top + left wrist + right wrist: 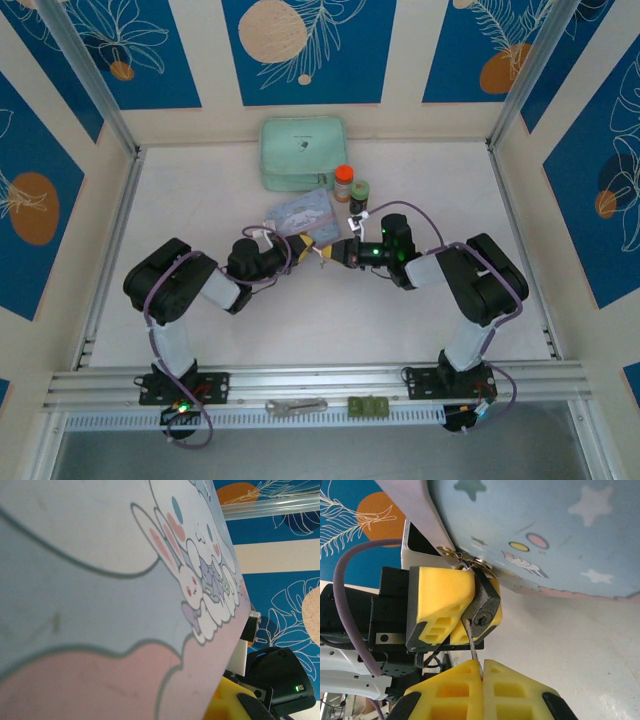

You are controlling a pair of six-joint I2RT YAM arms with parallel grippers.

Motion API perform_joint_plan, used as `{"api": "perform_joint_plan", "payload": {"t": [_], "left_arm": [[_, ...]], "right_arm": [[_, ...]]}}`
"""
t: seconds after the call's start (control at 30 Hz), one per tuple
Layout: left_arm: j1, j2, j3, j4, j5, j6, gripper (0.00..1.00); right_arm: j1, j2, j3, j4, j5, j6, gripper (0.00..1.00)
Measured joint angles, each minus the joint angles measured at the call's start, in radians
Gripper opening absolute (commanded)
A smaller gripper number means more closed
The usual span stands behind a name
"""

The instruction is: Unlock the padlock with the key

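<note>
Centre of the white table [200, 200], top view: the left gripper [312, 250] and right gripper [340, 256] meet tip to tip, just in front of a light blue rectangular tin [300, 212]; the items between them are too small to make out from that camera.

Right wrist view: the small padlock [486, 605], dark blackish body, sits clamped between the yellow foam fingers [440, 605] of the left gripper [472, 611], keyhole face towards the camera; its thin silver shackle is largely hidden behind the finger and the rings above it. The right gripper [482, 667] has its two yellow fingers pressed together on the thin, pale silvery metal key [471, 642]; the key's head is concealed between them and only the blade shows. The blade tip reaches the padlock's lower edge just beside the keyhole; whether it has entered cannot be told.

Left wrist view: the tin's cartoon-rabbit print [100, 580] lies close and blurred; one yellow finger [222, 705] is cut off at the bottom edge.

Rear of the table: a mint-green soft case [303, 152]; just beside it an orange-lidded jar [344, 182] and a green-lidded jar [359, 192]; a grey metal tool [296, 406] lies on the front rail.
</note>
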Motion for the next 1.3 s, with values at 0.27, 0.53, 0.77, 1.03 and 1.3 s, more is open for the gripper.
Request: {"api": "perform_joint_plan", "payload": {"t": [0.27,0.53,0.77,1.03,1.3], "left_arm": [[0.0,0.0,0.0,0.001,0.0,0.0,0.0],[-0.002,0.0,0.0,0.001,0.0,0.0,0.0],[-0.006,0.0,0.0,0.001,0.0,0.0,0.0],[-0.007,0.0,0.0,0.001,-0.008,0.0,0.0],[-0.007,0.0,0.0,0.001,-0.008,0.0,0.0]], "right_arm": [[-0.011,-0.007,-0.031,-0.004,0.003,0.001,0.0],[-0.01,-0.006,-0.029,0.004,0.002,0.002,0.0],[0.002,-0.003,-0.006,0.008,0.002,0.006,0.0],[0.014,0.04,0.019,0.023,0.003,0.022,0.0],[0.014,0.04,0.021,0.023,0.002,0.024,0.0]]}}
